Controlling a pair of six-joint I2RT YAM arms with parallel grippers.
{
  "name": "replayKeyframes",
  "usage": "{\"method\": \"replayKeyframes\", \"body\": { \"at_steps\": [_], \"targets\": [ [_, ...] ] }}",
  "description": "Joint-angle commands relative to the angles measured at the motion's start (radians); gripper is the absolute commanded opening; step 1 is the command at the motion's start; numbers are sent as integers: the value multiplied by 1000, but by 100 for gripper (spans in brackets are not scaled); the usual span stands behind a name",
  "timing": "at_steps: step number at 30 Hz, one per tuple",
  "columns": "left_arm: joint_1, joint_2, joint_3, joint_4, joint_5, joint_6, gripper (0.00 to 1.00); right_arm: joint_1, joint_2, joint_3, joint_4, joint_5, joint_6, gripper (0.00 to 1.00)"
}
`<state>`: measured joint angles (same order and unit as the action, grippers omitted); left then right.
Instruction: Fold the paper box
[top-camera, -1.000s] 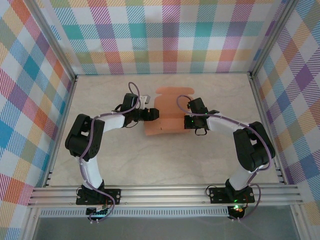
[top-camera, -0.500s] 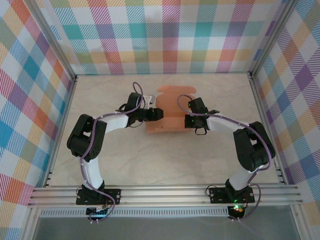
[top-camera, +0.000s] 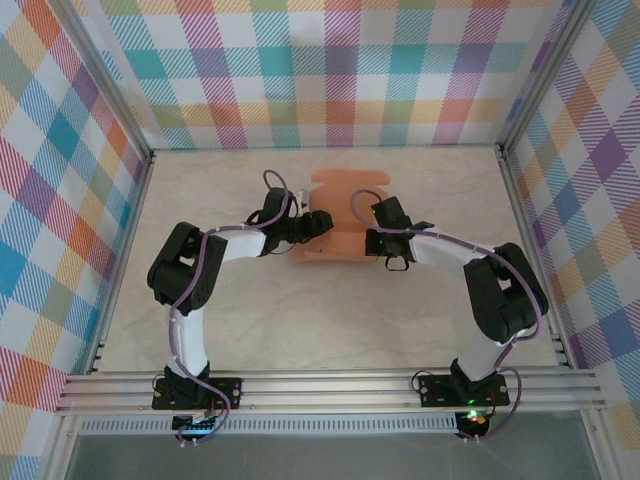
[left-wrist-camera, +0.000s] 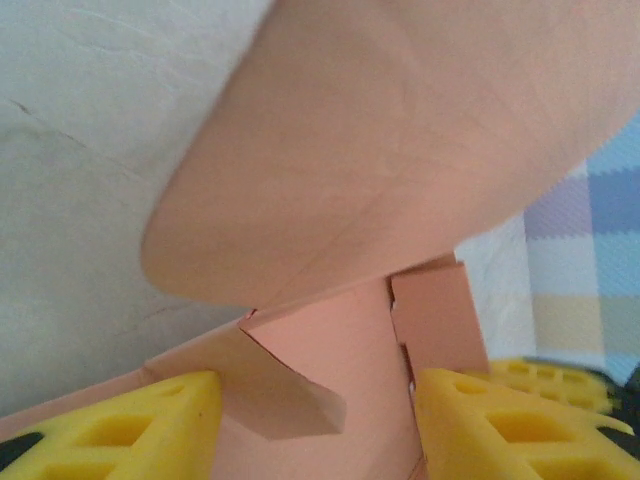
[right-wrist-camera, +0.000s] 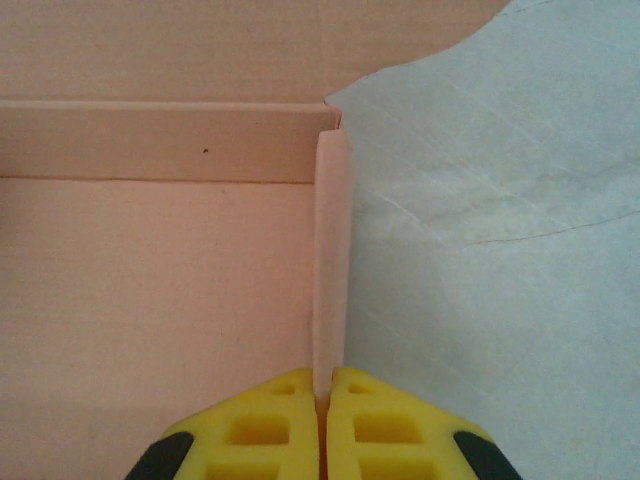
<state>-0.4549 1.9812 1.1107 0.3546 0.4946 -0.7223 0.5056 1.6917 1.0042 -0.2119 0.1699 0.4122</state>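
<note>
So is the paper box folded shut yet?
Not shut, partly folded: the right gripper pinches one side wall upright on the paper box, a back wall stands, and the rounded lid flap lies open.

I saw the paper box (top-camera: 338, 215) lying mid-table, a touch toward the far side: salmon-orange thin card, only half formed. Its base panel lay flat, a low back wall (right-wrist-camera: 160, 140) was raised along it, and one narrow side flap (right-wrist-camera: 332, 260) stood upright on edge. On the left, a big rounded flap (left-wrist-camera: 400, 150) curled up over small loose tabs.
</note>
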Motion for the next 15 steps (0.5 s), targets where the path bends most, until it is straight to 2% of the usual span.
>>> {"method": "replayKeyframes", "body": {
  "at_steps": [1, 8, 15],
  "targets": [
    [-19, 20, -21, 175, -64, -205, 54, 22, 9, 1, 49, -18, 37, 0],
    [-18, 30, -30, 216, -181, -336, 56, 50, -4, -44, 88, -40, 54, 0],
    [-31, 89, -3, 278, -197, -484, 58, 87, -14, -82, 117, -72, 56, 0]
  ]
}}
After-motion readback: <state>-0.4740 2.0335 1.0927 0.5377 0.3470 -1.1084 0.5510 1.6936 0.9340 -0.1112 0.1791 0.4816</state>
